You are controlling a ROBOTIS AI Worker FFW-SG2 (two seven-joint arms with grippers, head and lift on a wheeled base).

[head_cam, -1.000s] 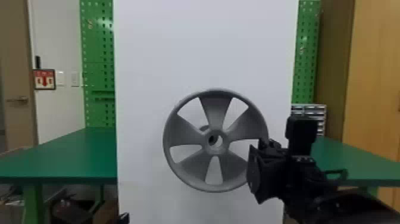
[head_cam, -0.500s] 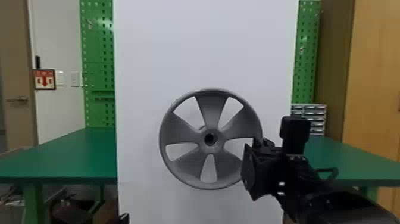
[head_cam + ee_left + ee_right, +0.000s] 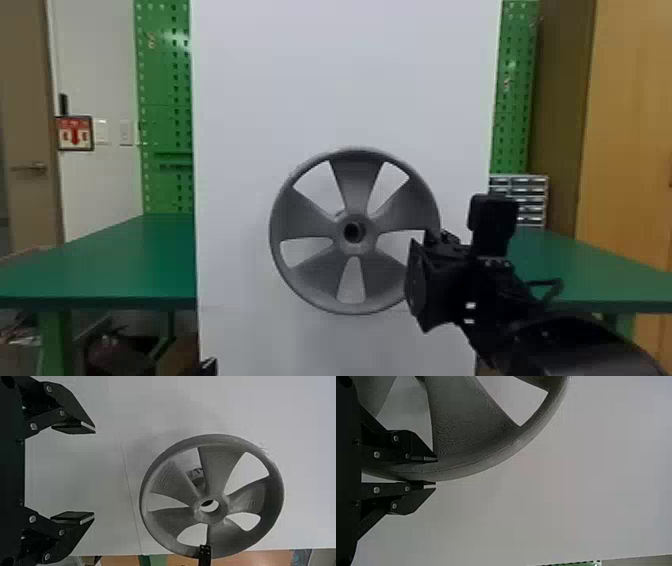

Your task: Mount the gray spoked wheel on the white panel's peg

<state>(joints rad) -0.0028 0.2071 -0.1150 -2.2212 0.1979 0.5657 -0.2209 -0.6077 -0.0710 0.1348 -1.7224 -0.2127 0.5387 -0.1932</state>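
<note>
The right end effector is pinching the gray spoked wheel by its rim before the white panel; the left end effector is hanging spread. Seating well is probably requiring squaring the hub to the apparent peg — then easing straight in.

Beyond right gripper: flat green-topped table, gray multi-drawer organizer. Right of it: tall tan wooden cabinet. Well left: green perforated pegboard, plain white wall, brown door.
</note>
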